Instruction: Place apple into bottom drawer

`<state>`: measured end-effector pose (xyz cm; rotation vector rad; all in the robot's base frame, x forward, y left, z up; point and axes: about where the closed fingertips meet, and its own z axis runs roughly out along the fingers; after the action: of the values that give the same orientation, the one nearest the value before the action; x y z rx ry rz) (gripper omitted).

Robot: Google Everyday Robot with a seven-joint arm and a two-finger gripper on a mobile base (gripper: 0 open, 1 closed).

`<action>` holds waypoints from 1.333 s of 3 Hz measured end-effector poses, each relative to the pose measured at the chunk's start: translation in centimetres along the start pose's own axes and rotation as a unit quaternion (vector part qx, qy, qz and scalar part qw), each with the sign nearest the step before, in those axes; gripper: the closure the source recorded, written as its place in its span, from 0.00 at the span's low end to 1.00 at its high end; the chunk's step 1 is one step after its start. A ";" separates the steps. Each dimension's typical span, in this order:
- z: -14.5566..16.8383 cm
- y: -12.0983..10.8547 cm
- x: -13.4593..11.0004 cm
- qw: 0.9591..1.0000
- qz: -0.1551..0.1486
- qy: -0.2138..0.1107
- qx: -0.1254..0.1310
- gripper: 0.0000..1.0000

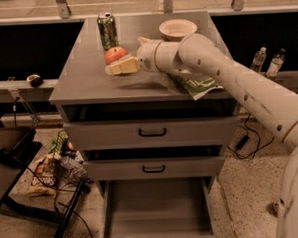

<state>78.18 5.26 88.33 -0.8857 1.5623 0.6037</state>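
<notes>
The red-orange apple (114, 53) sits on the grey cabinet top (87, 79), just in front of the green soda can (107, 29). My gripper (123, 61) has reached in from the right and is at the apple, low over the top. It is open; its near finger (121, 67) lies along the apple's front side and the far finger is mostly hidden. The apple rests on the surface, not lifted. The bottom drawer (156, 210) is pulled out at floor level, with nothing showing on its flat grey floor.
A white bowl (178, 28) stands at the back right of the top. A green chip bag (197, 83) lies under my forearm. The two upper drawers (152, 132) are shut. Cables and litter (51, 171) lie on the floor left; bottles (258, 60) stand right.
</notes>
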 end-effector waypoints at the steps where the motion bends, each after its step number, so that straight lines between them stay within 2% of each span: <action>1: 2.5 -0.6 1.3 1.000 0.018 0.010 0.007 0.17; 4: 2.5 -0.7 1.5 1.000 0.019 0.012 0.008 0.86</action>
<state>80.16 6.55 86.43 -0.8550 1.6073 0.6089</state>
